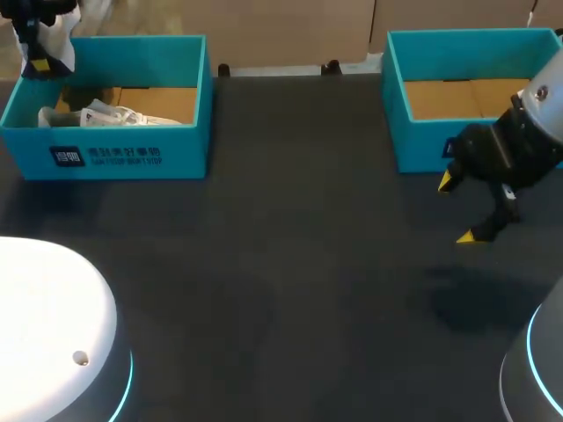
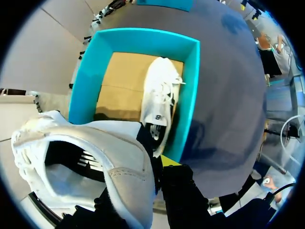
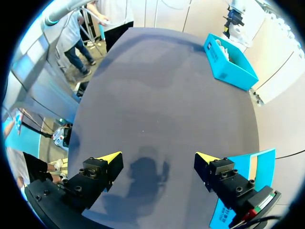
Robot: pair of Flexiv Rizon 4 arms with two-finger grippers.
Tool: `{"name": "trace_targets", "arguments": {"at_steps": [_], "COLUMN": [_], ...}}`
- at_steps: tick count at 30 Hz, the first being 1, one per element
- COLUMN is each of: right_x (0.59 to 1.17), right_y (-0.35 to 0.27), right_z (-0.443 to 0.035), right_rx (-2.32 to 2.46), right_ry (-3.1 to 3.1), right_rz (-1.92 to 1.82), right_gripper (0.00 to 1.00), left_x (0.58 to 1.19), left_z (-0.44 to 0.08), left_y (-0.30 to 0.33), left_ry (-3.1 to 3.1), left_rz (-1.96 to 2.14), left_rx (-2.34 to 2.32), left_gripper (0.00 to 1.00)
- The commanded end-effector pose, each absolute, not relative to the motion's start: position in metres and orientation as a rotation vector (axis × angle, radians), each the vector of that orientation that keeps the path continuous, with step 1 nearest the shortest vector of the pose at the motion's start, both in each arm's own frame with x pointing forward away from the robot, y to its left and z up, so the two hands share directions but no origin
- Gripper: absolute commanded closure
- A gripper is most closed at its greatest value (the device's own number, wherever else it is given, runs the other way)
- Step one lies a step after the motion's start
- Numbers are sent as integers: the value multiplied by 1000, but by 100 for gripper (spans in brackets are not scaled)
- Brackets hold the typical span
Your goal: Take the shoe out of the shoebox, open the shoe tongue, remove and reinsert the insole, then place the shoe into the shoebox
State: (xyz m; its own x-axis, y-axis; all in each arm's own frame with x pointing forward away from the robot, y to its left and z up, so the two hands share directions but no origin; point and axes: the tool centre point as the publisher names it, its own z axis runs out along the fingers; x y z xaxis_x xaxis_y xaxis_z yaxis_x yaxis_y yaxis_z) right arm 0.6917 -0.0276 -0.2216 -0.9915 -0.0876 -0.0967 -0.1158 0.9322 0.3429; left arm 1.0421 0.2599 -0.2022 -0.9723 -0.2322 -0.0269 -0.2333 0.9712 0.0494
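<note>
My left gripper (image 1: 40, 54) hangs above the far left corner of the left teal shoebox (image 1: 132, 158), shut on a white shoe (image 1: 53, 35). In the left wrist view the held shoe (image 2: 81, 157) fills the space by the gripper (image 2: 148, 164), clamped at its collar, with its dark opening showing. Below it, in the shoebox (image 2: 143, 38), a second white shoe (image 2: 159, 100) lies along one wall; it is also visible in the head view (image 1: 110, 114). My right gripper (image 1: 459, 211) stands open and empty above the table, in front of the other box; its tips (image 3: 158, 157) are spread wide.
A second teal box (image 1: 413, 149) with a bare cardboard floor stands at the back right, close behind my right gripper. The dark table (image 1: 290, 264) stretches between the two boxes. White arm bases sit at the near left and near right corners.
</note>
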Motion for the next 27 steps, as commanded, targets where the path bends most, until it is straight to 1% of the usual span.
{"name": "trace_targets", "arguments": {"at_steps": [1, 6, 14, 27], "right_x": [693, 693, 693, 693], "right_y": [-27, -27, -27, -27], "right_z": [-223, -223, -223, -223], "right_rx": [-159, -159, -159, -159], "right_ry": [3011, 3011, 3011, 3011], "right_rz": [539, 539, 539, 539], "right_gripper": [0, 0, 0, 0], "left_x": [1068, 1083, 1104, 1105], "left_z": [-208, -215, -207, -207], "left_y": [273, 274, 275, 275], "left_ry": [3176, 3183, 3156, 3159], "left_rz": [31, 40, 88, 103], "left_rx": [-393, -377, -249, -242], "left_gripper": [100, 100, 100, 100]}}
